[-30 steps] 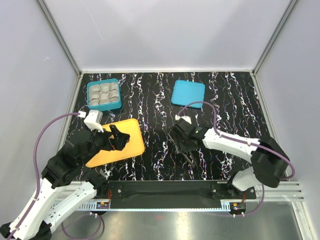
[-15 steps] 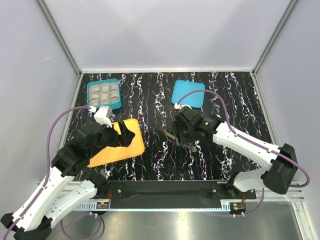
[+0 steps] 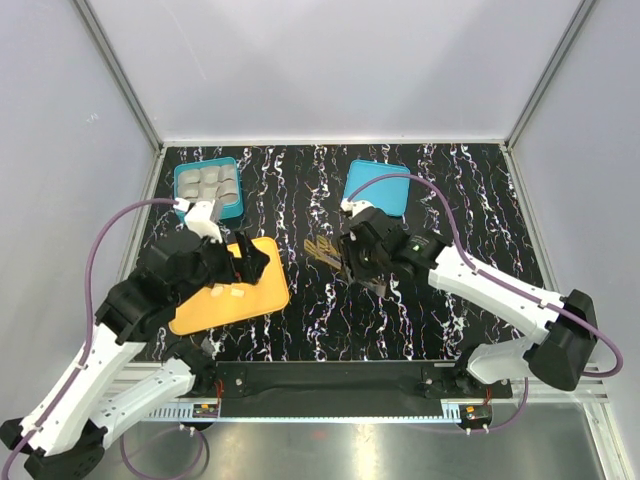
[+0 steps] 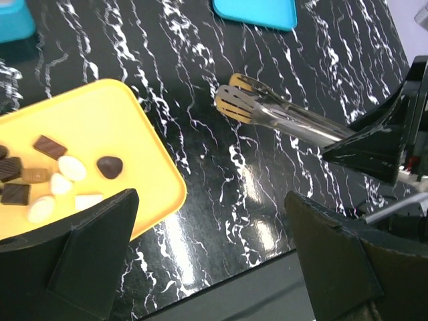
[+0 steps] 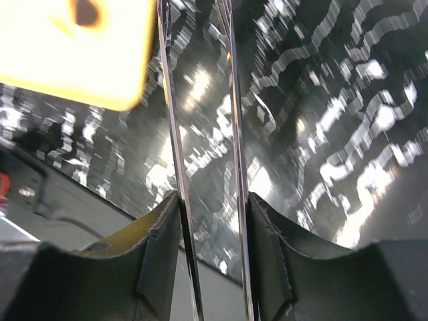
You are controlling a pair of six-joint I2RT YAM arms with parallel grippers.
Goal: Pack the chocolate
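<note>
The chocolate (image 4: 71, 168), a small cluster of dark brown and cream-white pieces, lies on the orange tray (image 3: 258, 282), which sits toward the desk's near left corner. The left gripper (image 4: 214, 267) hangs over the tray's far side with its fingers spread wide and nothing between them. Just beyond the tray's right edge, over the bare black marbled desk (image 3: 470, 190), are the slotted tips of a pair of metal tongs (image 4: 281, 115), pointing toward the tray. The right gripper (image 5: 214, 207) is clamped on the tongs' two arms, squeezing them between its fingers near the middle of the desk. A teal box (image 3: 178, 192) with pale compartments stands in the far left corner, and a flat teal lid (image 3: 376, 186) lies near the far edge, apart from the box and behind the right gripper.
</note>
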